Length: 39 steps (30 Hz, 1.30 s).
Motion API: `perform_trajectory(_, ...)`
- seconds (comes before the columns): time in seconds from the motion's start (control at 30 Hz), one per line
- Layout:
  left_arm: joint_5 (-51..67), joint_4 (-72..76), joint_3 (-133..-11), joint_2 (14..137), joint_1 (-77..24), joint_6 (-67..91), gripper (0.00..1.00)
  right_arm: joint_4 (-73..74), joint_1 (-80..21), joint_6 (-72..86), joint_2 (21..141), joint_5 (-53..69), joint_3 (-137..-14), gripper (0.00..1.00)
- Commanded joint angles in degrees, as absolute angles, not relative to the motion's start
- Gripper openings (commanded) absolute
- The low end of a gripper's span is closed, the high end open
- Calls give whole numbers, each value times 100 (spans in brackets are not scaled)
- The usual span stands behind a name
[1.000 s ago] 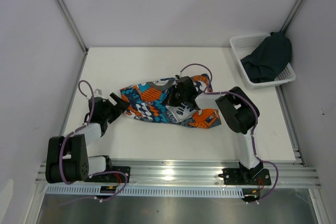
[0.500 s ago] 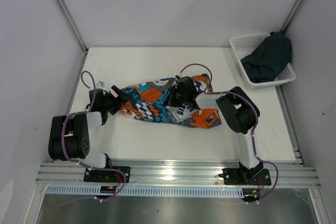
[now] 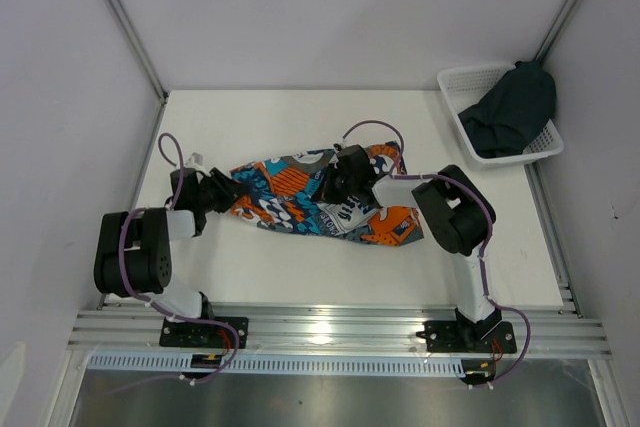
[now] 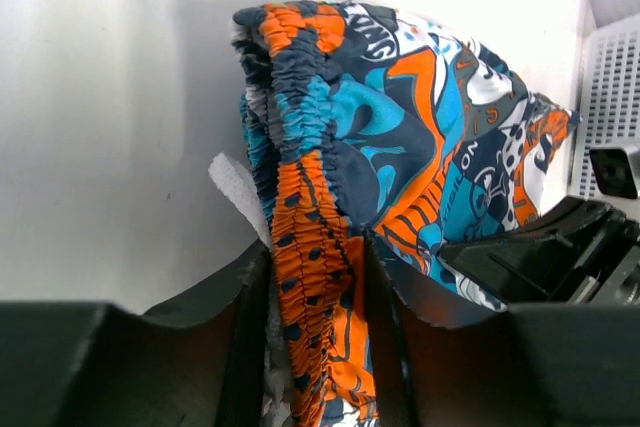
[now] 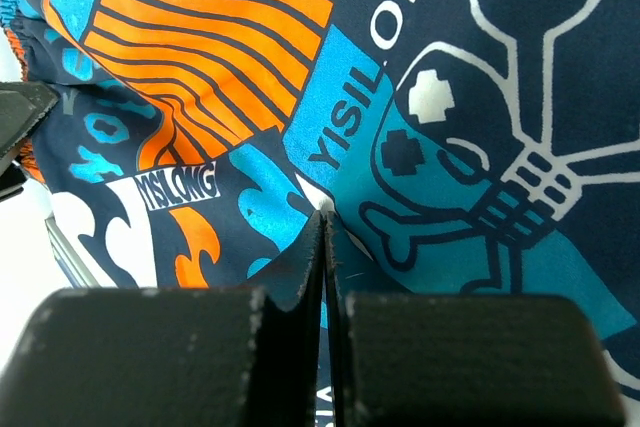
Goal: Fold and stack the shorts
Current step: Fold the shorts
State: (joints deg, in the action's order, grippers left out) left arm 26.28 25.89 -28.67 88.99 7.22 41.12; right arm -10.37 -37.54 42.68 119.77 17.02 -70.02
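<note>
Top external view: the printed shorts (image 3: pixel 300 199) lie stretched across the middle of the white bench (image 3: pixel 300 122), their length running from left to right, the right end a little nearer the arms. The left gripper (image 3: pixel 226 190) is at the left end of them, low on the bench. The right gripper (image 3: pixel 341 183) is down on the cloth near its middle. At the far right corner a white mesh basket (image 3: pixel 456 78) sits on the bench with the dark shorts (image 3: pixel 515 107) heaped in it, spilling over its rim, well apart from the printed pair.

Left wrist view: the gathered elastic waistband, orange and teal, runs straight down between the two black fingers (image 4: pixel 230 332). They are closing on it from both sides, so this gripper is about to grasp the printed shorts at the waistband. A small white tag pokes out beside the band.

Right wrist view: the fingers (image 5: pixel 290 282) are clenched together, only a hairline between them, tips resting on the print beside the lettering and a skull-and-bones figure. Whether any cloth is pinched there, I cannot tell.
</note>
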Motion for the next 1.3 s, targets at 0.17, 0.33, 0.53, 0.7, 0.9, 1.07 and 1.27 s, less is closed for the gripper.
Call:
perform_trajectory(0.17,3112,3050,-3041,8895,756,4052,22,-615,-3779,4061,11821,1582,-7084,0)
perform_trajectory(0.33,2901,2681,-3076,8606,738,3815,9,-387,-3788,3938,11734,1451,-7128,0)
perform_trajectory(0.53,1452,1452,-3375,7929,142,3121,10,387,-4034,3595,11768,712,-7462,0)
perform_trajectory(0.7,408,505,-3769,7366,-561,2918,10,360,-4104,3735,11926,659,-7506,0)
perform_trajectory(0.9,-623,-614,-4517,7015,-1248,2768,9,308,-4377,3990,12225,510,-7673,0)
perform_trajectory(1.07,-1028,-1019,-4868,6890,-1756,2699,10,220,-4692,4306,12568,580,-8041,0)
perform_trajectory(1.27,-1152,-1538,-5475,7233,-1977,2532,10,79,-4773,4482,12657,808,-8349,0)
